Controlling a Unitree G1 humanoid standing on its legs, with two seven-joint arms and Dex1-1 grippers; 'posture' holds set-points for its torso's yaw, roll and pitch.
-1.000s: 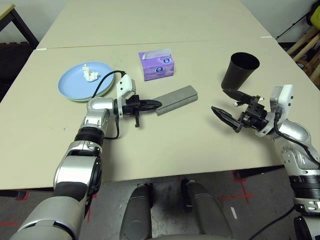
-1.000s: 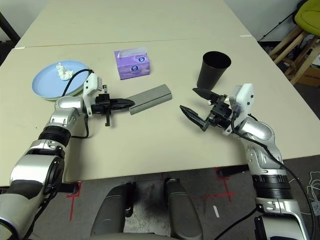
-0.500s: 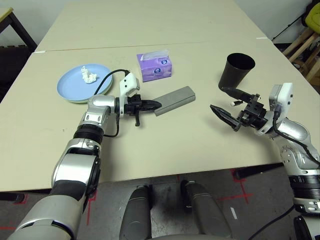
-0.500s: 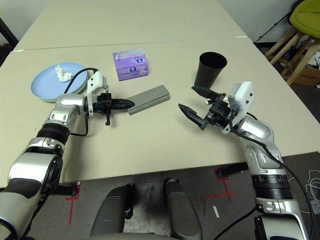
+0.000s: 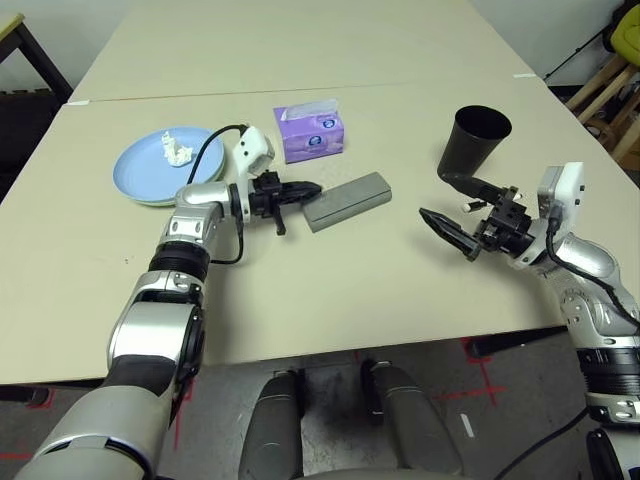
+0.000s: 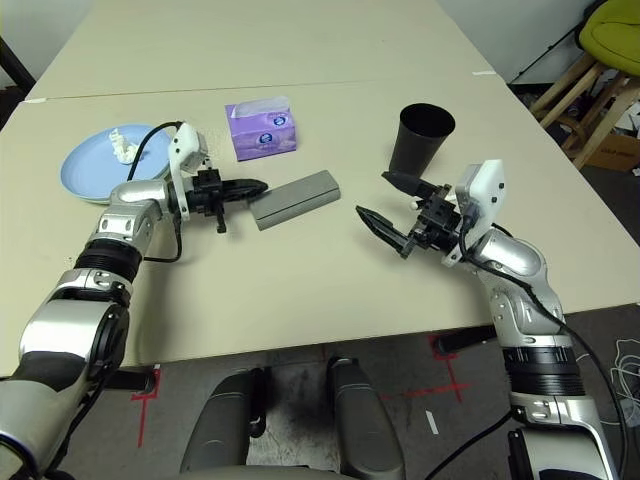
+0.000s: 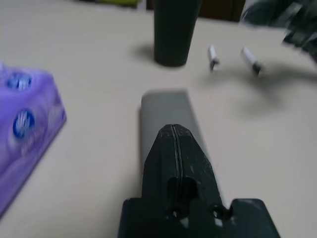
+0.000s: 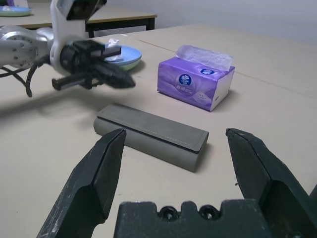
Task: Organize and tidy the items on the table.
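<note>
Looked matt and smooth across the table; leathery, dull and stitched on the case; papery, soft and crumpled in the wad. Seemed like smooth plastic on the plate and cup; showed metallic, softly glossy silver on the forearms; glossy printed wrap on the tissue box.

I'm seeing a beige table, lt-blue plate w/ pale green one under, white tissue wad. Box is showing purple w/ blue-&-white logos; case is looking plain grey, cup solid blk.
</note>
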